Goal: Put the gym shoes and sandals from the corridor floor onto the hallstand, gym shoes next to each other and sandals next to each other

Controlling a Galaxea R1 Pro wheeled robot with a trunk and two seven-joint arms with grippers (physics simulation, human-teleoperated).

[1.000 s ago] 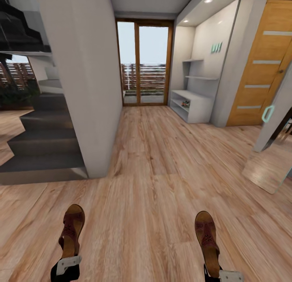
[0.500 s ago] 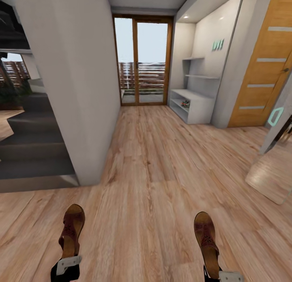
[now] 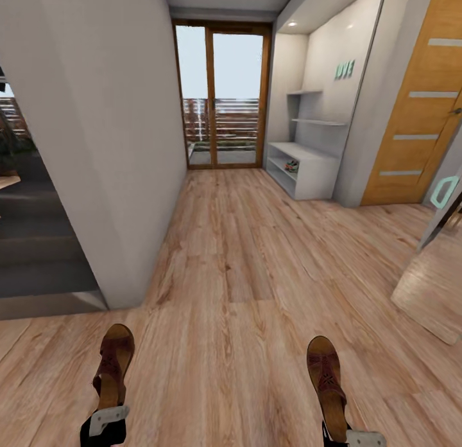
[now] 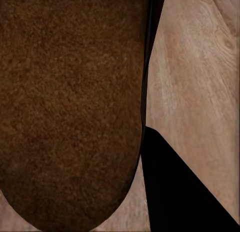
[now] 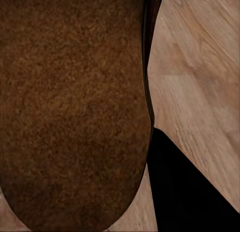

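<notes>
— Currently held, item one?
— Left sandal (image 3: pixel 114 363), clamped at its heel end in my left gripper (image 3: pixel 106 420). Long axis runs fore-aft, toe pointing ahead down the corridor, strap side up. The left wrist view shows its brown sole (image 4: pixel 70 107) up close, with plank flooring beside it.

— Item two?
— Right sandal (image 3: pixel 326 376), heel end gripped by my right gripper (image 3: pixel 350 436). Same lie: toe forward, long axis roughly parallel to the first, the two well apart. Sole (image 5: pixel 75 112) again fills much of the right wrist view.

— Change since a second ago?
— The wall (image 3: pixel 96 145) at my left has grown and the staircase has slid off toward the edge; the hallstand (image 3: pixel 307 167) sits a little larger ahead-right. Camera and base have moved; both sandals keep the same place in view. I judge this a carry in progress.

— Remaining stock?
— Something small and coloured lies on the hallstand's lower tier, likely gym shoes, too small to confirm. Corridor floor (image 3: pixel 244 267) between me and the rack lies open. Sandals not yet placed.
</notes>
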